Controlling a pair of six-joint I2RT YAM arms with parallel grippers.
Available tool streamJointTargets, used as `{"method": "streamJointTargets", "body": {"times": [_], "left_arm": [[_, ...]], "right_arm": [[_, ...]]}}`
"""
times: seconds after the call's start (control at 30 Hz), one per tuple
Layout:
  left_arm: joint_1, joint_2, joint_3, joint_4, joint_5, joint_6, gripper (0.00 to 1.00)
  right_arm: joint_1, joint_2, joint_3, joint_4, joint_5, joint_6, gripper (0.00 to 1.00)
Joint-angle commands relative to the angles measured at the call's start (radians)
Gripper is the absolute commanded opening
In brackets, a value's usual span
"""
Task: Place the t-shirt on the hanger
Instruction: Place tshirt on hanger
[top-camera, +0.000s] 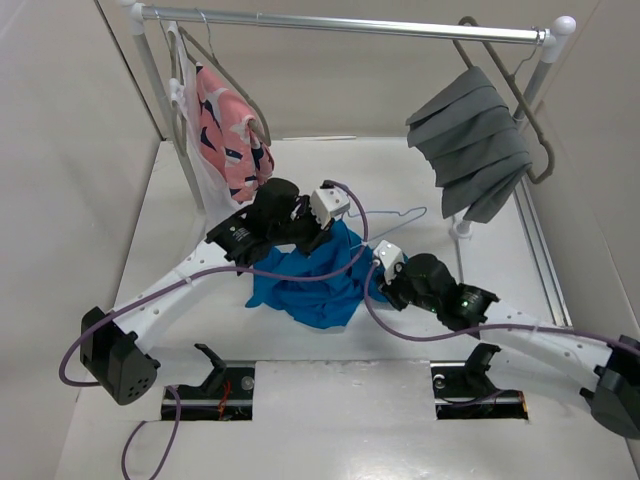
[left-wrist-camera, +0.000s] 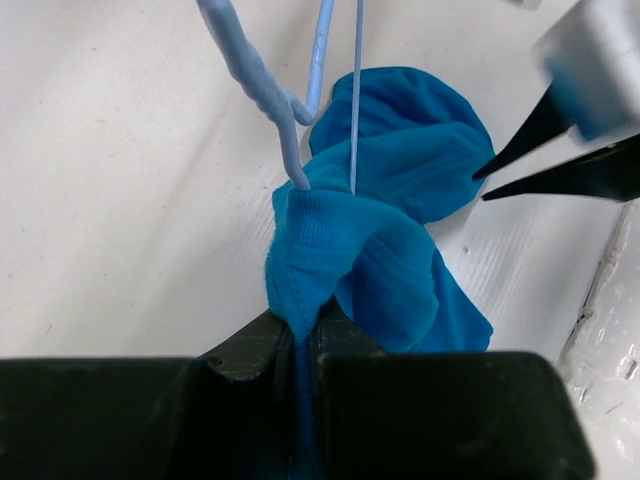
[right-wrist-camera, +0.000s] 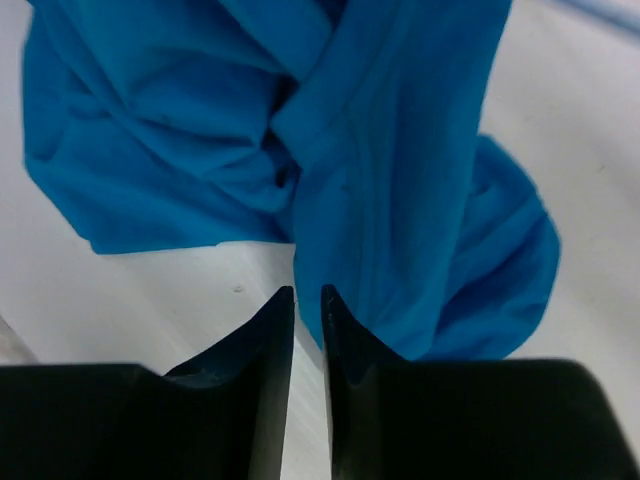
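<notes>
Left end effector (left-wrist-camera: 303, 320): we see it closed on a ribbed fold of the t-shirt (top-camera: 315, 285), the cloth pinched between the 2 fingers at 6 o'clock in the left wrist view.
Right end effector (right-wrist-camera: 305, 292): its fingers stand almost together with only a thin slit between them. We see no cloth in that slit, and the tips sit at the edge of a hanging fold.
Seen from the left wrist: the right arm's 2 black fingers point in from 2 o'clock, their tips at the rim of the bundle.
T-shirt: it is bunched on the worktop (top-camera: 300, 420) just below the centre of the top view. The left end effector is at its 12 o'clock edge and the right at its 3 o'clock edge.
Hanger (left-wrist-camera: 260, 85): its twisted neck and a thin straight wire come down from 12 o'clock and meet the top of the gripped cloth. In the top view its wire runs out of the shirt towards 2 o'clock.
Rail (top-camera: 350, 25): it crosses the far side and carries a pink patterned garment (top-camera: 228, 125) at 11 o'clock and a pleated grey garment (top-camera: 470, 140) at 2 o'clock.
</notes>
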Motion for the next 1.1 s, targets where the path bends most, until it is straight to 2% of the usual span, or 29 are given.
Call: {"method": "streamJointTargets", "body": {"times": [0.0,0.03,0.07,0.13,0.2,0.27,0.33,0.47,0.57,0.63,0.67,0.73,0.77,0.87,0.97,1.0,1.07], "left_arm": [[0.001,-0.015,0.008,0.078,-0.005,-0.061,0.00],[0.001,-0.015,0.008,0.078,-0.005,-0.061,0.00],[0.001,-0.015,0.008,0.068,-0.005,-0.061,0.00],[0.001,-0.006,0.017,0.068,-0.005,-0.070,0.00],[0.011,-0.006,0.017,0.068,-0.005,-0.084,0.00],[0.011,-0.006,0.008,0.079,-0.005,-0.096,0.00],[0.011,-0.006,0.008,0.088,0.004,-0.105,0.00],[0.011,-0.015,0.008,0.088,0.013,-0.116,0.00],[0.011,-0.015,0.008,0.099,0.032,-0.140,0.00],[0.020,-0.015,0.008,0.110,0.045,-0.156,0.00],[0.020,-0.015,0.008,0.110,0.058,-0.171,0.00],[0.020,-0.015,0.017,0.110,0.068,-0.180,0.00],[0.030,-0.015,0.017,0.110,0.068,-0.189,0.00],[0.076,-0.015,0.027,0.101,0.117,-0.174,0.00],[0.109,-0.026,0.037,0.088,0.171,-0.141,0.00],[0.109,-0.026,0.037,0.076,0.182,-0.087,0.00],[0.109,-0.058,0.024,0.064,0.228,-0.029,0.00]], "right_arm": [[-0.005,0.055,0.049,0.253,-0.002,0.035,0.20],[-0.005,0.077,0.049,0.275,-0.027,0.024,0.26],[-0.005,0.097,0.060,0.328,-0.038,0.024,0.43],[-0.005,0.149,0.060,0.378,-0.048,0.024,0.52],[-0.014,0.195,0.060,0.428,-0.038,0.036,0.54],[-0.025,0.226,0.060,0.465,-0.038,0.070,0.47],[-0.036,0.266,0.060,0.493,-0.038,0.082,0.47],[-0.047,0.319,0.051,0.554,-0.029,0.110,0.54],[-0.047,0.365,0.038,0.568,0.003,0.129,0.55],[-0.056,0.390,0.025,0.591,0.015,0.130,0.49],[-0.067,0.410,0.024,0.626,0.000,0.130,0.30],[-0.079,0.410,0.003,0.639,-0.023,0.152,0.03],[-0.079,0.410,0.003,0.639,-0.023,0.153,0.00],[-0.122,0.335,-0.067,0.619,-0.034,0.188,0.00],[-0.200,0.154,-0.176,0.556,-0.009,0.228,0.00],[-0.226,0.096,-0.202,0.498,-0.009,0.238,0.00],[-0.303,-0.096,-0.250,0.410,-0.009,0.238,0.00]]}}
